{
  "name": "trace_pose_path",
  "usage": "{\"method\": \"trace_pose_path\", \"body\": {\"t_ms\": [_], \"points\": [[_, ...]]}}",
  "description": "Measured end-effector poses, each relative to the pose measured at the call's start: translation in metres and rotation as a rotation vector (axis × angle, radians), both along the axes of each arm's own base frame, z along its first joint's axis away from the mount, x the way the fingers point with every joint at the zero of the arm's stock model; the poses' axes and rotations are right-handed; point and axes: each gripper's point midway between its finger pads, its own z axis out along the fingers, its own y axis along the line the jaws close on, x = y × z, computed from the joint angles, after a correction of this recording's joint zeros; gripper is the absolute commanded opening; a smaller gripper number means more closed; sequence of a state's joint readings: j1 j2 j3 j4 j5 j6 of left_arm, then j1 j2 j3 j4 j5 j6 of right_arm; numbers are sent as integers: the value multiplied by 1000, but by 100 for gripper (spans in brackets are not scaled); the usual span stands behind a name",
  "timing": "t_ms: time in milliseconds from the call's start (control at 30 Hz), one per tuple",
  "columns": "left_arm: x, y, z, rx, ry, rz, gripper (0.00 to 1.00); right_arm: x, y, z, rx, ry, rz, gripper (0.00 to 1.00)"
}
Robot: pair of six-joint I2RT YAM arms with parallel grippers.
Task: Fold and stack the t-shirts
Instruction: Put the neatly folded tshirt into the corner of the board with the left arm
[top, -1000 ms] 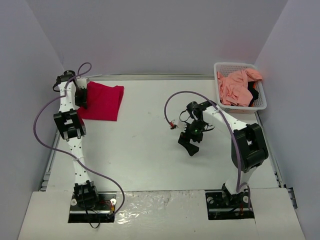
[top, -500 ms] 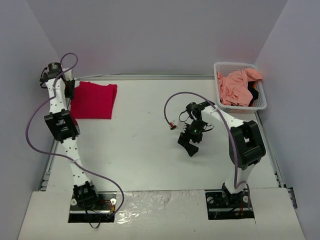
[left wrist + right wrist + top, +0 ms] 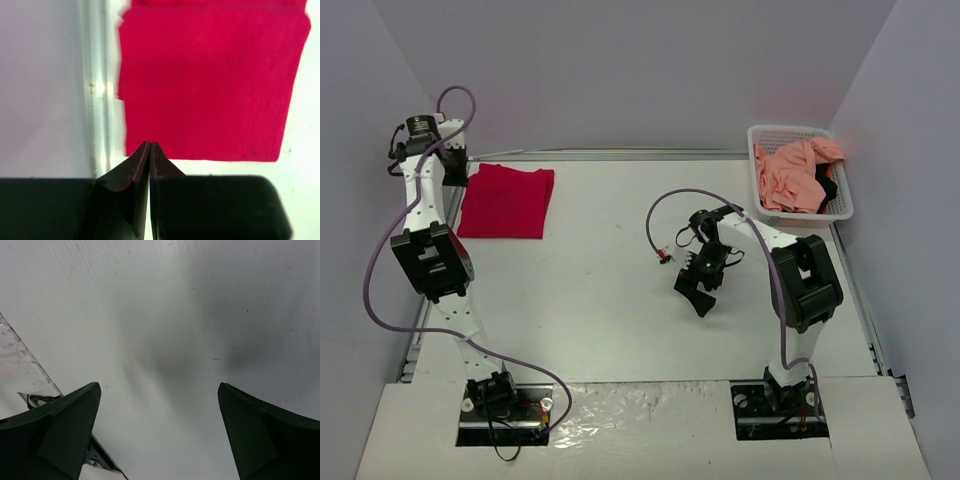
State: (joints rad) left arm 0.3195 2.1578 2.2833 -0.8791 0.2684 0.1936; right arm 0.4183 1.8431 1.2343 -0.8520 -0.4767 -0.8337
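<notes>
Sitting at the far left corner of the tabletop (image 3: 610, 310) is the crimson red t-shirt (image 3: 506, 200). It is folded into a flat rectangle, one side running close along the left edge. Its surface looks smooth, with no loose sleeve sticking out.

Left arm (image 3: 423, 250) reaches up to that corner. The left jaws are clenched, tips pressed flat together with nothing between them. In the left wrist view the tips point at the near edge of the red shirt, toward its left corner. They hang above the cloth and do not grip it. A metal rail along the tabletop's left edge shows just beside the shirt.

Right arm (image 3: 798, 280) bends in toward the middle. The right jaws are released, spread wide and empty. They hang low over bare tabletop a little right of centre, well apart from both shirts. Right wrist view shows only white surface and a soft shadow between the two fingers.

White lattice basket (image 3: 766, 131) stands at the far right corner. The salmon pink t-shirt (image 3: 788, 178) lies crumpled inside, heaped up to the rim, unfolded. A bit of black garment (image 3: 828, 188) peeks out on the basket's right side, partly under the pink cloth.
</notes>
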Motion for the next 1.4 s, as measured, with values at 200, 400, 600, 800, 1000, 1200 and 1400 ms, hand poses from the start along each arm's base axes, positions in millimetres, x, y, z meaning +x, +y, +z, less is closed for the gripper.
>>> {"method": "trace_pose_path", "body": {"t_ms": [200, 400, 600, 800, 1000, 1200, 1400], "points": [[-2, -44, -101, -127, 187, -84, 2, -1, -1, -5, -9, 19, -3, 100], [15, -85, -142, -146, 240, -160, 2, -3, -1, -10, -20, 39, -8, 100], [35, -113, -148, -149, 224, -201, 2, -3, -2, -11, -25, 43, -17, 100], [42, -111, -164, -150, 242, -181, 2, -2, -5, -11, -27, 43, -30, 100], [46, -103, -160, -123, 244, -150, 2, -1, -6, -11, -28, 46, -38, 100], [61, -84, -159, -49, 221, -114, 2, -1, -6, -11, -30, 48, -40, 100], [61, -72, -162, 14, 230, -97, 2, 0, -6, -11, -37, 59, -45, 100]]}}
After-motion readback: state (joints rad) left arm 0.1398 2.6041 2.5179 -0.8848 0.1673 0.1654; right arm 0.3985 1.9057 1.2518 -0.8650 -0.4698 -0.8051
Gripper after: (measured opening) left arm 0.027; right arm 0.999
